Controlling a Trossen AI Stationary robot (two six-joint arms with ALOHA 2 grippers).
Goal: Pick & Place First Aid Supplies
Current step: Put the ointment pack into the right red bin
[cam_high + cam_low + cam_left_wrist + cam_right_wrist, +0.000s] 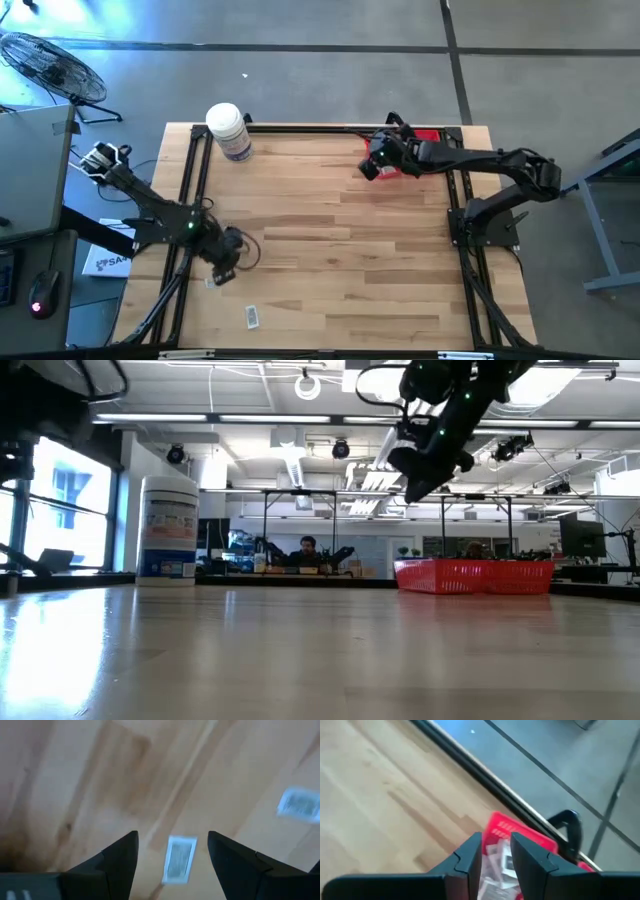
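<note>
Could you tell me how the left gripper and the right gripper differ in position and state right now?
The left gripper hangs low over the bare wooden table, while the right gripper is above the red mesh basket. The left gripper's jaws stand wide, straddling one small flat white packet; the right gripper's jaws are narrowly parted and empty, over packets already in the basket. Both point downward, holding nothing.
</note>
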